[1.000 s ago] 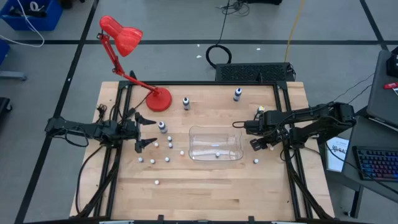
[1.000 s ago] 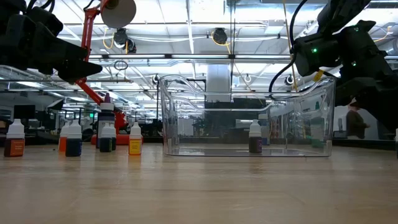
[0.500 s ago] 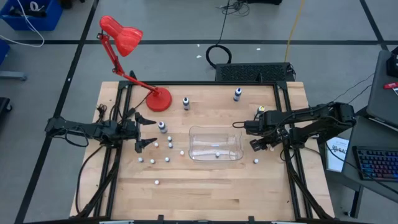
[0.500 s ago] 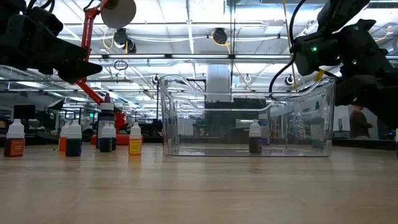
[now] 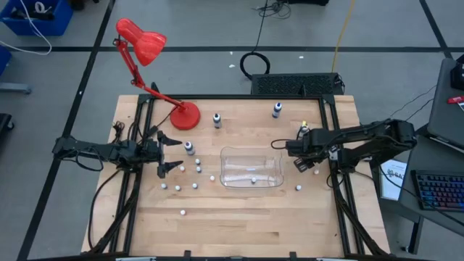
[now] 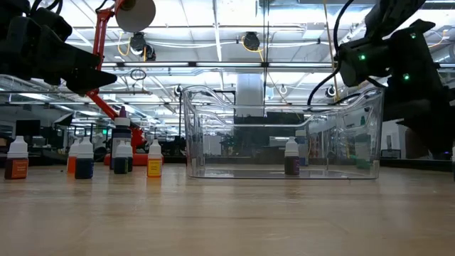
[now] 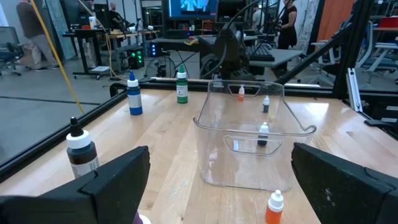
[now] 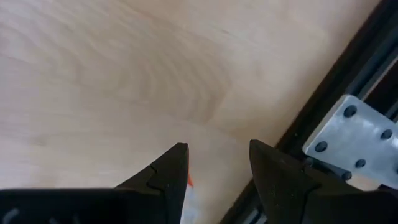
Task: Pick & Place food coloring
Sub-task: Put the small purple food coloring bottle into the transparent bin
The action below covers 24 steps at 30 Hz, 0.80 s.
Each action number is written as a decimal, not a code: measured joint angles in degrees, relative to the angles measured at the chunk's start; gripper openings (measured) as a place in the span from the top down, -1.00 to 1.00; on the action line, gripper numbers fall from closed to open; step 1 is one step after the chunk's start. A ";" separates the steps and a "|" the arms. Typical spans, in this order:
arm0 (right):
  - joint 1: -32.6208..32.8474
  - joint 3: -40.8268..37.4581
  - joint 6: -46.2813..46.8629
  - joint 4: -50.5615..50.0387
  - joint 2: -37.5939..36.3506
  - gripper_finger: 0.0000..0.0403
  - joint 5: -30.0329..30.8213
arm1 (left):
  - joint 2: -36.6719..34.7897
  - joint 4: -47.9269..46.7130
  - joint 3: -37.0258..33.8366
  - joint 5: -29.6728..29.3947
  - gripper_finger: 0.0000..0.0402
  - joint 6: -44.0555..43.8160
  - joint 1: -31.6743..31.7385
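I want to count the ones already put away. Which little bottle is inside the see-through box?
The dark-filled food coloring bottle with the white cap. It alone stands inside the clear bin; the other little bottles stand outside on the table.

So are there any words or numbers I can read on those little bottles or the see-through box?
None can be read.
Small white-capped bottles with coloured liquid: labels too small to read.
Clear plastic bin: the patch on its wall is blurred.
Bright screen in the room behind: only a blue shape, no readable words.

Red lamp [image 5: 148,54], pale wood table [image 5: 239,217], clear see-through bin [image 5: 251,167]. Tiny white bottles [image 6: 83,158] with orange, blue, green, yellow insides. Black arms.
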 joint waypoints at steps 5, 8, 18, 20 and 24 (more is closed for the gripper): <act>1.16 3.24 -4.47 -1.51 -3.23 0.21 0.35 | 0.00 -0.02 0.00 0.00 -0.93 0.00 0.00; 2.79 5.42 -5.65 -2.06 -6.09 0.25 0.16 | -0.01 0.00 0.00 0.00 -0.93 0.00 0.00; 12.93 3.59 -0.96 -11.02 -11.93 0.38 -7.28 | 0.00 -0.01 0.00 0.00 -0.93 0.01 -0.01; 14.30 2.60 1.05 -10.66 -11.89 0.38 -8.12 | -0.01 -0.01 0.00 0.00 -0.93 0.01 -0.01; 15.78 1.67 3.49 -9.78 -11.89 0.34 -8.45 | 0.00 0.00 0.00 -0.01 -0.93 0.00 0.00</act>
